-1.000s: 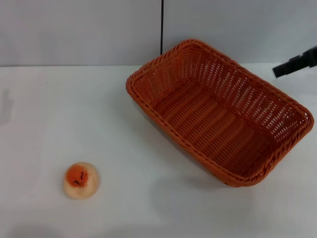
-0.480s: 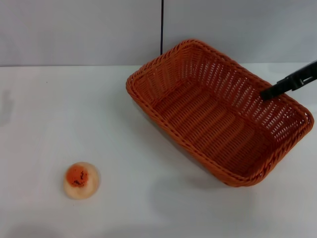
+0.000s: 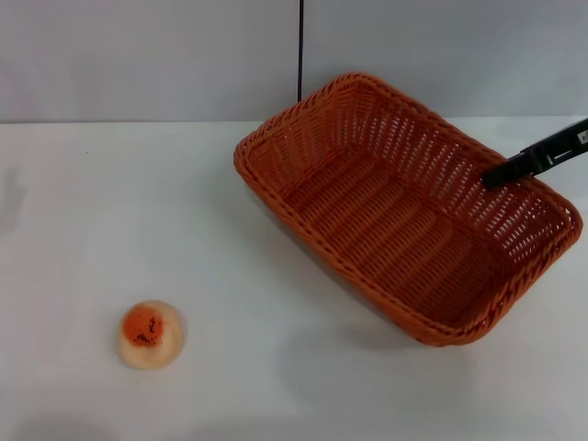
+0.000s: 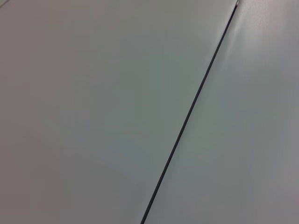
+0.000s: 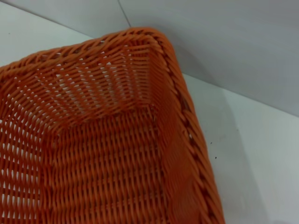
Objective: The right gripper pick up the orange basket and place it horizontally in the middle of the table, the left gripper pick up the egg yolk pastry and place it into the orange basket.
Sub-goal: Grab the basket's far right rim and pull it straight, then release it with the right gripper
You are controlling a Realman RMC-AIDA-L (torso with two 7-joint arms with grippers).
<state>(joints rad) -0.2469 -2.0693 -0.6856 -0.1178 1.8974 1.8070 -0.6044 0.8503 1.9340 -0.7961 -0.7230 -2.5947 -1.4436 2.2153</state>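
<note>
The orange basket point(image 3: 386, 230) sits empty on the right half of the white table point(image 3: 138, 202), turned diagonally with one corner toward the back wall. My right gripper point(image 3: 496, 176) reaches in from the right edge as a slim black bar, its tip over the inside of the basket's far right wall. The right wrist view looks down into a corner of the basket point(image 5: 103, 154). The egg yolk pastry point(image 3: 150, 333), pale with an orange speckled top, lies alone at the front left of the table. My left gripper is out of view.
A grey back wall with a vertical black seam point(image 3: 300, 50) rises behind the table. The left wrist view shows only that wall and the seam point(image 4: 187, 121).
My right gripper has moved left and down from beyond the basket's far right side to over its wall, with only a slight shift in the last half second. Basket and pastry are unmoved.
</note>
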